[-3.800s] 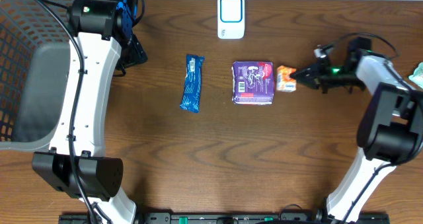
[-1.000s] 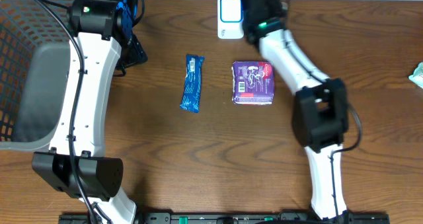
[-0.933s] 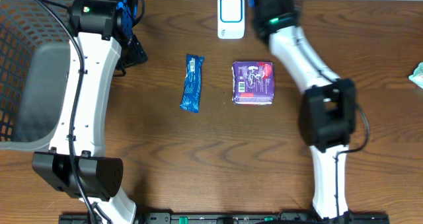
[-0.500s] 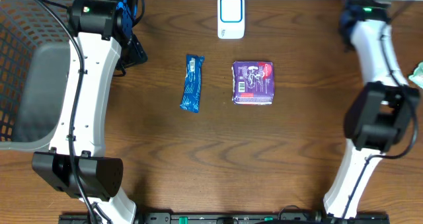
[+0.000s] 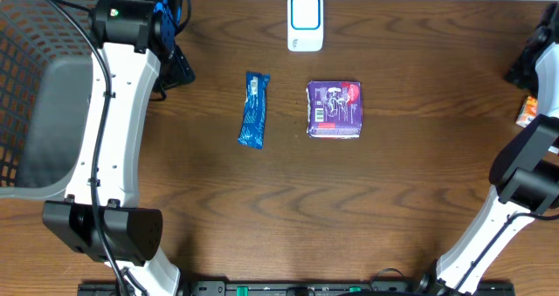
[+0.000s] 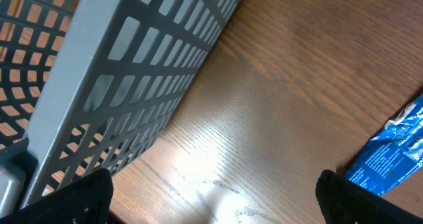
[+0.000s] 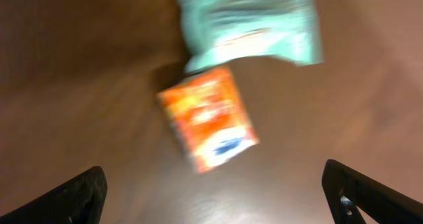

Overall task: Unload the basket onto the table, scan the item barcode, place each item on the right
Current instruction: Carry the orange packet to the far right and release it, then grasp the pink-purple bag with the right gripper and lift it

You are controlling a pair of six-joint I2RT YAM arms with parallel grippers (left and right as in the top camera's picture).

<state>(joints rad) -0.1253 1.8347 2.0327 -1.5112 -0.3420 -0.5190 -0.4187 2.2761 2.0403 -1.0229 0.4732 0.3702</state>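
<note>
The white scanner (image 5: 305, 22) stands at the table's back edge. A small orange packet (image 7: 208, 118) lies loose on the wood at the far right (image 5: 527, 111), blurred in the right wrist view. My right gripper (image 7: 218, 207) hangs above it, open, its fingertips (image 7: 82, 194) wide apart and touching nothing. A blue bar (image 5: 253, 110) and a purple pack (image 5: 334, 109) lie mid-table. My left gripper (image 6: 211, 207) is open and empty over bare wood, with the blue bar (image 6: 393, 158) just beyond its right finger.
A grey mesh basket (image 5: 35, 95) fills the left side, and its wall (image 6: 132, 72) runs close past my left gripper. A mint-green packet (image 7: 248, 22) lies right behind the orange one. The right arm (image 5: 537, 78) reaches along the table's right edge.
My right arm has swung from the scanner to the far right edge, and its jaws have opened. The orange packet now lies free on the table. The left arm has not moved.
</note>
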